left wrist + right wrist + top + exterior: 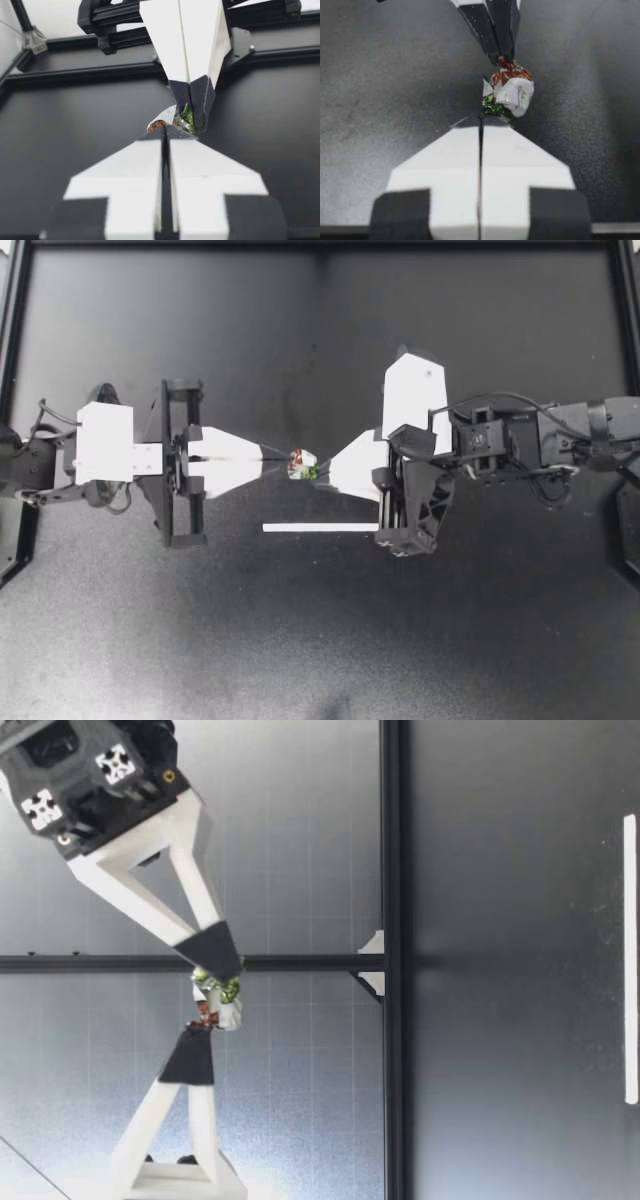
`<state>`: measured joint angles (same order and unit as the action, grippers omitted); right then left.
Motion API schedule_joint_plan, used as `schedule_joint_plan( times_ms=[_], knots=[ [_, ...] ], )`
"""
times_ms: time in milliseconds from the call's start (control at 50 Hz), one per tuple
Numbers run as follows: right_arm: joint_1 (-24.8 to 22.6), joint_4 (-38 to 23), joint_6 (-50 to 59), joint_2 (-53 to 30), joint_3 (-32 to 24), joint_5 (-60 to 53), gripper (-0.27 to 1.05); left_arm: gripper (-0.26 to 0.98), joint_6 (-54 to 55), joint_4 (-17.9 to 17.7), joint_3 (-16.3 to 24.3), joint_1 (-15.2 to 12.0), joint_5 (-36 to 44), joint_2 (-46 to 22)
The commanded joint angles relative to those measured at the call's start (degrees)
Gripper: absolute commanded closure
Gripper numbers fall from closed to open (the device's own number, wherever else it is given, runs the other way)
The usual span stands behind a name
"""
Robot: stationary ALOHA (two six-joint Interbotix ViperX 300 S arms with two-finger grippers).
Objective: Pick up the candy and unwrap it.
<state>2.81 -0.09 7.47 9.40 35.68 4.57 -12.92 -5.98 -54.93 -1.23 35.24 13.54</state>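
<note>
Black table (300, 640) | candy (302, 464) held above it, 2 wrapper ends clamped by left gripper (281, 459) and right gripper (320, 472) | judged light, crinkly, tearable.

The candy (302, 464) hangs above the table (300, 640). The left gripper (272, 462) blocks 9 o'clock and the right gripper (325, 473) blocks 3 o'clock. A white strip (320, 528) lies at 6 o'clock. There is open room at 12 o'clock.
</note>
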Motion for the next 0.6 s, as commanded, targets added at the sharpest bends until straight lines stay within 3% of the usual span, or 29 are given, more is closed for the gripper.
schedule_joint_plan(
  times_ms=[0,160,300,380,520,580],
  knots=[
    [0.1,0.1,-0.1,2.5,0.1,-0.6,1.0,0.91,0.1,-0.4,0.4,0.2,0.5,1.3],
    [0.1,0.1,-0.1,2.6,1.1,-0.4,0.97,0.91,0.1,-1.1,0.2,0.2,0.5,1.8],
    [-0.1,0.1,0.1,2.2,1.1,-0.4,0.84,0.91,0.1,-1.8,0.0,0.2,0.4,1.8],
    [0.1,0.2,0.1,2.0,1.2,-0.4,0.69,0.91,0.2,-2.0,-0.3,0.2,0.4,1.8],
    [0.1,-0.1,-0.5,2.2,2.3,-1.1,0.23,0.91,-0.3,-2.0,-0.9,0.4,0.4,1.9],
    [0.1,-0.3,-0.5,2.5,3.2,-2.4,0.13,0.91,-0.4,-2.0,-1.1,0.4,0.5,2.0]
  ],
)
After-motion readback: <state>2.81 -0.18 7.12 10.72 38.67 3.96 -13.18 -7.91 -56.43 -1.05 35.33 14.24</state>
